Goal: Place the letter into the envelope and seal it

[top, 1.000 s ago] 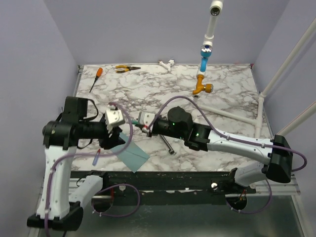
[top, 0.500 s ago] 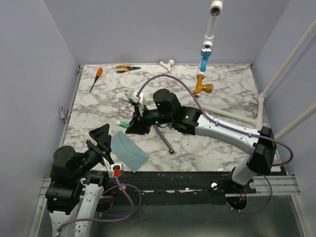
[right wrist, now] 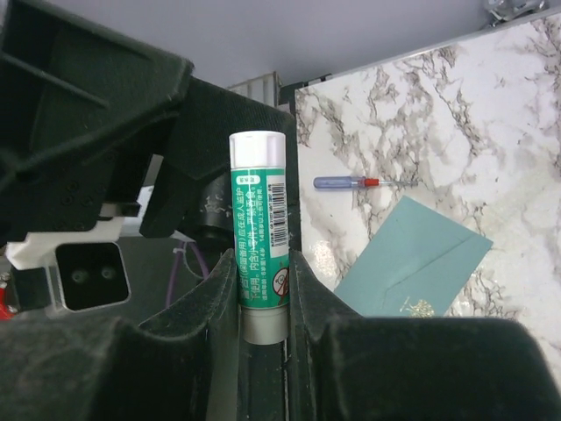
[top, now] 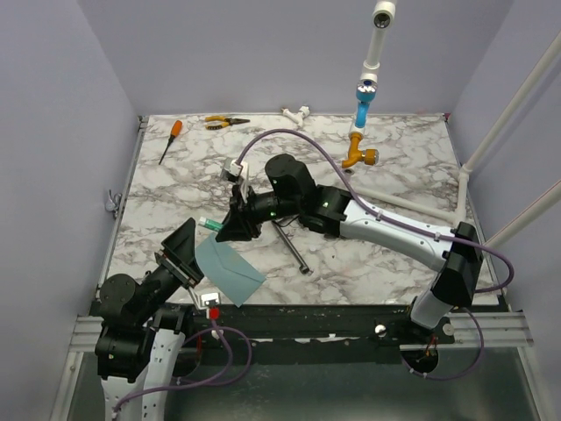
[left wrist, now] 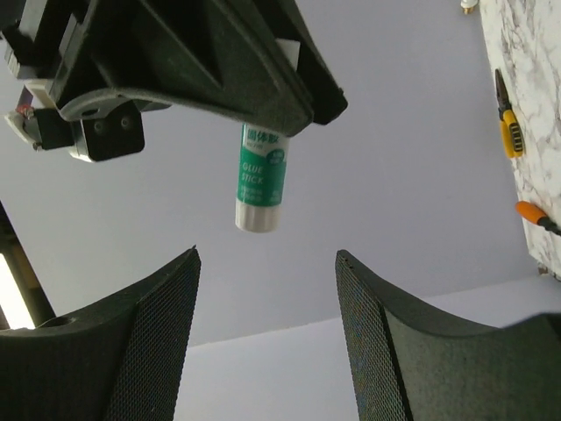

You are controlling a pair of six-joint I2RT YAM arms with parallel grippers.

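Observation:
The teal envelope (top: 231,271) (right wrist: 412,263) lies flat near the table's front edge, flap folded over. The letter is out of view. My right gripper (top: 230,226) (right wrist: 263,281) hangs just beyond the envelope's far left corner. It is shut on a green-and-white glue stick (top: 209,223) (right wrist: 260,241), whose tip sticks out to the left. My left gripper (top: 181,254) (left wrist: 267,263) sits at the envelope's left edge, tilted upward and open with nothing between its fingers. Seen from the left wrist, the glue stick (left wrist: 261,175) hangs above under the right gripper's body.
A metal rod (top: 294,250) lies right of the right gripper. An orange-handled screwdriver (top: 170,138), yellow pliers (top: 226,122) and a white fitting (top: 298,112) lie along the far edge. A hanging pipe with blue and orange fittings (top: 361,123) stands at the back right. A small blue-handled screwdriver (right wrist: 355,182) lies near the envelope.
My left arm has raised its gripper slightly and shifted it a little left and its jaws have widened. My right arm has carried the glue stick left, closer to the envelope.

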